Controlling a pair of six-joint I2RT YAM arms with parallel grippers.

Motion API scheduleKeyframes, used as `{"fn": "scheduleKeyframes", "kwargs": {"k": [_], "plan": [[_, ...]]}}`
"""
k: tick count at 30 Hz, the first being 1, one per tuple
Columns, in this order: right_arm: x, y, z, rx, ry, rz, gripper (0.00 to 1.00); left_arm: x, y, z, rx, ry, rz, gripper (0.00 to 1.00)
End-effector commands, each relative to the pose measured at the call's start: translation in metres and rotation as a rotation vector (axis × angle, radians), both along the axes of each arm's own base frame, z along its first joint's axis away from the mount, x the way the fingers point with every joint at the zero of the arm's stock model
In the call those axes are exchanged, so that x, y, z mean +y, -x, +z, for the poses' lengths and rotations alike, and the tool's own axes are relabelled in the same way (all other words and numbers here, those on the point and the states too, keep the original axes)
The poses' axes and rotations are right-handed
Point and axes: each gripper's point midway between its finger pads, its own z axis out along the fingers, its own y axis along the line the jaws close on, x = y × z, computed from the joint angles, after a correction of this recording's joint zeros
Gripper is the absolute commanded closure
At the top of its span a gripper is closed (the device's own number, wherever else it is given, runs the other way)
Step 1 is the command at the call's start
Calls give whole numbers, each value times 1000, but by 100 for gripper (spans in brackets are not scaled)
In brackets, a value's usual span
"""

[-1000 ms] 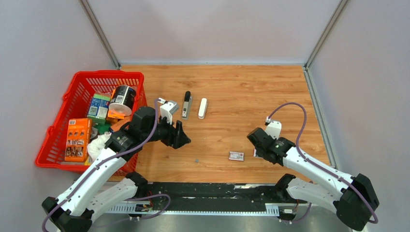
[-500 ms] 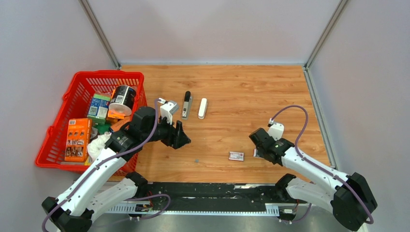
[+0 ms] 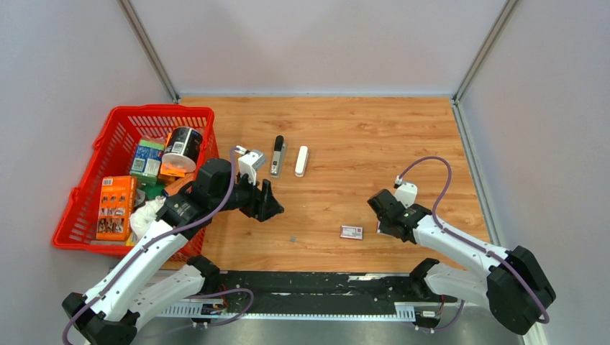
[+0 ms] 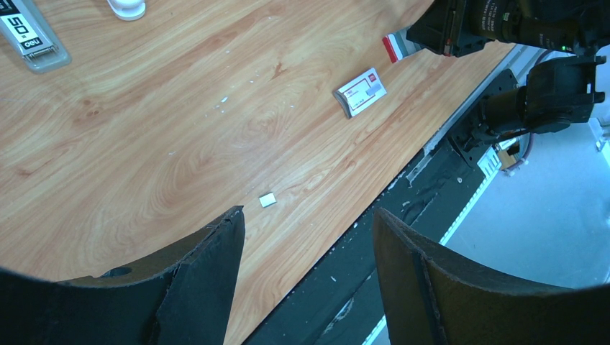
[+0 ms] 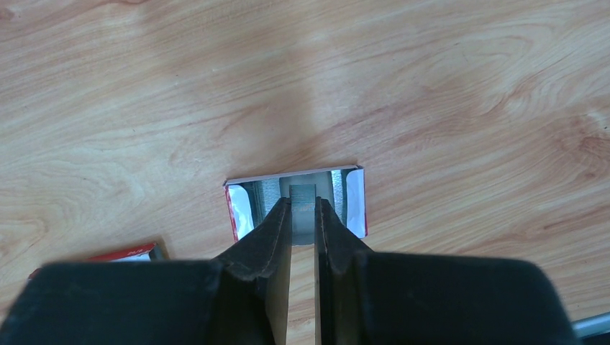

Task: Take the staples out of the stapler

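From above, the stapler lies mid-worktop, well clear of the red basket. From the left wrist, the left gripper hangs apart and empty over bare wood, with the near edge close. From the right wrist, the right gripper, its jaws nearly together, sits over a small open tray.

Overhead rear view, wrist cameras close (table shared)

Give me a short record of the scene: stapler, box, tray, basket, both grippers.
stapler: white body, grey bar beside it, apart
box: red-and-white, lying flat
tray: open, silvery inside
basket: red, left side, holds packages
left gripper: open, empty
right gripper: nearly closed over tray; grip unclear
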Motion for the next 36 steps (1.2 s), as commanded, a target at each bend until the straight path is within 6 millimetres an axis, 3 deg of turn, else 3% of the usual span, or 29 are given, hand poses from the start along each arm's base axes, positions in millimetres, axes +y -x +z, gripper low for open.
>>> {"fn": "scheduleKeyframes", "kwargs": {"k": [1, 16, 29, 36], "plan": [[3, -8, 1, -28, -12, -6, 90, -2, 1, 2, -17, 9, -19, 27], [0, -7, 0, -28, -17, -28, 86, -3, 0, 2, -19, 9, -19, 27], [-1, -7, -2, -19, -6, -29, 74, -3, 0, 2, -16, 9, -22, 27], [-1, -12, 7, -47, -9, -31, 73, -3, 1, 2, -16, 8, -22, 27]]}}
